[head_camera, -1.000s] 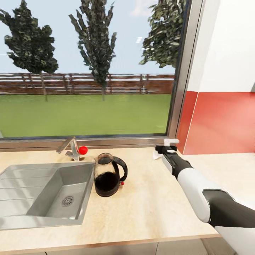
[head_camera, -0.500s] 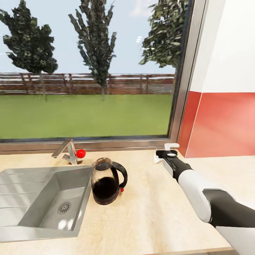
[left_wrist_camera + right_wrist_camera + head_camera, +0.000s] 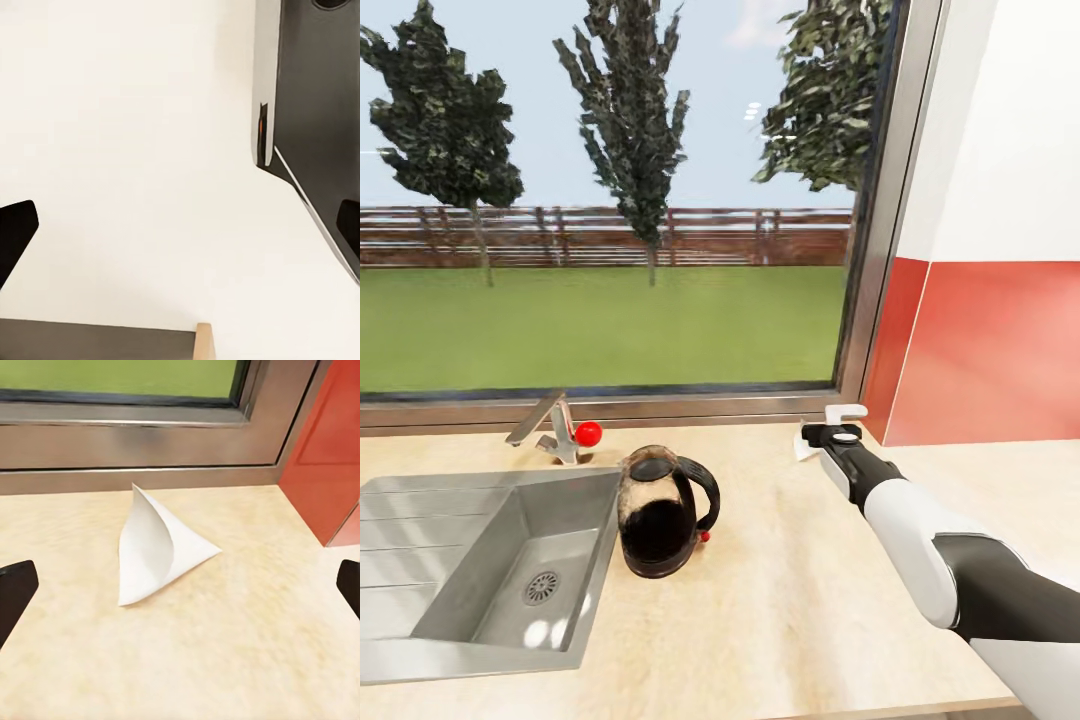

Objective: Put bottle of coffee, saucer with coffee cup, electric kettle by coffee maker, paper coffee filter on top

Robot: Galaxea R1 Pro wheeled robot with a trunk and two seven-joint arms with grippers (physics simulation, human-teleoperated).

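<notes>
Kitchen countertop [image 3: 780, 600] view steady since half second ago; your base has stopped. Electric kettle [image 3: 665, 512] stands beside sink [image 3: 480, 560]. Right gripper [image 3: 180, 585], jaws apart, faces paper coffee filter [image 3: 157, 547] near window corner; grasp looks next.

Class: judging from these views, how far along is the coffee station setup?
Nothing looks finished. The kettle stands on the countertop beside the sink, with no coffee maker near it. In hand: the right tool is open, facing the paper filter by the window. Placing the filter and the remaining items are left.
</notes>
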